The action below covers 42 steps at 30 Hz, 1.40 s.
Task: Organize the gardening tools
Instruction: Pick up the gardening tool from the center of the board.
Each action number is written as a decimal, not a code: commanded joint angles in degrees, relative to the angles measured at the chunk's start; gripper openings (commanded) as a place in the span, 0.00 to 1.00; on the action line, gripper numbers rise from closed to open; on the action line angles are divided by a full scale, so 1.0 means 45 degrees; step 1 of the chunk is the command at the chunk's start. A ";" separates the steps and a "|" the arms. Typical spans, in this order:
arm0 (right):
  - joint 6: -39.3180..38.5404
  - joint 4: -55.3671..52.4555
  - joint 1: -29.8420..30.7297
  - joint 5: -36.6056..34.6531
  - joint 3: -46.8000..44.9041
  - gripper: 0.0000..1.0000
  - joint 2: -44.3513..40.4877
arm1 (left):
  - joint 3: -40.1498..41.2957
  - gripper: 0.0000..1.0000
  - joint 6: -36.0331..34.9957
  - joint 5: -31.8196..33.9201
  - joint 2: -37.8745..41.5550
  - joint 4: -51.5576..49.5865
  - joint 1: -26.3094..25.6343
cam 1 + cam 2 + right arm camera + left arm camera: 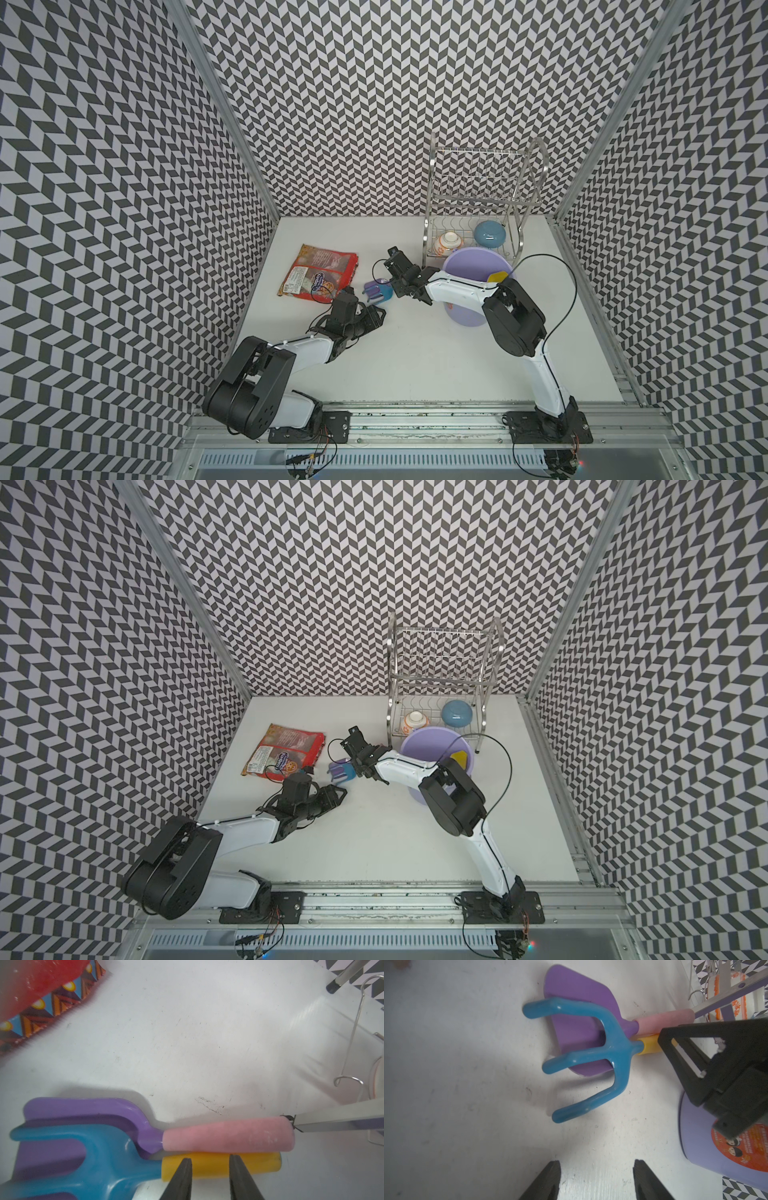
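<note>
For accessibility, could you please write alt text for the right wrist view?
The right gripper, jaws apart, is at the yellow handle of a blue plastic toy rake, lying against a purple pink-handled plastic tool on a white table.

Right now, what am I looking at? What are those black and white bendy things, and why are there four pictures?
Those are two robot arms, left and right, each ending in a claw. Two pictures look down from above; the other two come from small cameras on the arms' wrists. On the white table lie a red snack packet, a blue rake with a yellow handle and, touching it, a purple tool with a pink handle. A lavender bucket holds a yellow spade. The left claw is open and empty. The right claw is at the rake's yellow handle; I cannot tell whether it grips yet.
</note>
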State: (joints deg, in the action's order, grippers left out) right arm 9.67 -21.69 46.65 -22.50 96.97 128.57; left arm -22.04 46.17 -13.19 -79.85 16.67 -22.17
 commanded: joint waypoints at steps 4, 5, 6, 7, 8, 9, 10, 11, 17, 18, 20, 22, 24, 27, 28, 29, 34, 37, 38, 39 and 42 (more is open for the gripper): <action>0.0048 0.0019 -0.0300 -0.0160 0.0826 0.33 0.0827 | -0.0353 0.56 -0.0181 0.0215 -0.0344 0.0047 -0.0072; 0.0039 0.0048 -0.0335 -0.0125 0.0892 0.33 0.0923 | -0.0372 0.56 -0.0182 0.0216 -0.0380 0.0047 -0.0072; 0.0043 0.0071 -0.0378 -0.0069 0.0983 0.33 0.1009 | -0.0384 0.57 -0.0180 0.0207 -0.0389 0.0042 -0.0072; 0.0032 0.0047 -0.0401 0.0016 0.1107 0.33 0.1122 | -0.0408 0.58 -0.0214 0.0188 -0.0376 0.0009 -0.0072; 0.0006 -0.0007 -0.0425 0.0076 0.1225 0.33 0.1243 | -0.0430 0.59 -0.0252 0.0220 -0.0352 -0.0036 -0.0072; -0.0038 -0.0038 -0.0426 0.0106 0.1336 0.33 0.1381 | -0.0451 0.61 -0.0278 0.0303 -0.0272 -0.0128 -0.0072; -0.0062 -0.0066 -0.0426 0.0131 0.1370 0.33 0.1454 | -0.0453 0.63 -0.0280 0.0352 -0.0220 -0.0163 -0.0072; -0.0060 -0.0090 -0.0431 0.0141 0.1402 0.33 0.1524 | -0.0470 0.64 -0.0287 0.0414 -0.0191 -0.0168 -0.0075; 0.0029 -0.0536 -0.0387 0.0617 0.1223 0.32 0.1440 | -0.0689 0.68 -0.0426 0.0573 -0.0344 -0.0227 -0.0024; 0.0057 -0.0532 -0.0360 0.0727 0.1061 0.32 0.1344 | -0.0732 0.69 -0.0435 0.0576 -0.0370 -0.0227 -0.0001; 0.0091 -0.0567 -0.0268 0.0922 0.0757 0.32 0.1132 | -0.0834 0.70 -0.0489 0.0675 -0.0337 -0.0289 0.0040; 0.0080 -0.0645 -0.0162 0.1052 0.0445 0.32 0.0939 | -0.0923 0.71 -0.0559 0.0848 -0.0242 -0.0410 0.0112; -0.0006 -0.0682 -0.0022 0.1190 0.0032 0.32 0.0629 | -0.1054 0.72 -0.0637 0.1005 -0.0074 -0.0563 0.0235; -0.0112 -0.0758 0.0226 0.1496 -0.0629 0.32 0.0134 | -0.1306 0.74 -0.0826 0.1296 0.0203 -0.0912 0.0438; -0.0147 -0.0742 0.0310 0.1579 -0.0855 0.33 -0.0084 | -0.1368 0.76 -0.0893 0.1477 0.0296 -0.1018 0.0494; -0.0144 -0.0704 0.0374 0.1631 -0.1118 0.32 -0.0289 | -0.1406 0.77 -0.0930 0.1626 0.0356 -0.1119 0.0572; -0.0013 -0.0637 0.0563 0.2536 -0.2134 0.33 -0.1305 | -0.1559 0.78 -0.1065 0.1647 0.0468 -0.1283 0.1029; 0.0057 -0.0646 0.0749 0.3031 -0.2551 0.35 -0.1811 | -0.1530 0.78 -0.1143 0.1621 0.0569 -0.1301 0.1180; 0.0089 -0.0704 0.0822 0.3145 -0.2628 0.36 -0.1933 | -0.1528 0.78 -0.1172 0.1620 0.0611 -0.1311 0.1207; 0.0098 -0.0802 0.0904 0.3196 -0.2699 0.36 -0.2039 | -0.1527 0.79 -0.1224 0.1630 0.0687 -0.1361 0.1274; 0.0074 -0.1051 0.1123 0.2999 -0.2837 0.39 -0.2508 | -0.1513 0.80 -0.1329 0.1699 0.0939 -0.1593 0.1433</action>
State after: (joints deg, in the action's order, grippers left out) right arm 9.54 -25.56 50.52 -10.31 84.68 120.92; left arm -28.10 41.58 -6.57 -77.69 11.16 -16.38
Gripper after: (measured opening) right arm 0.385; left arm 0.793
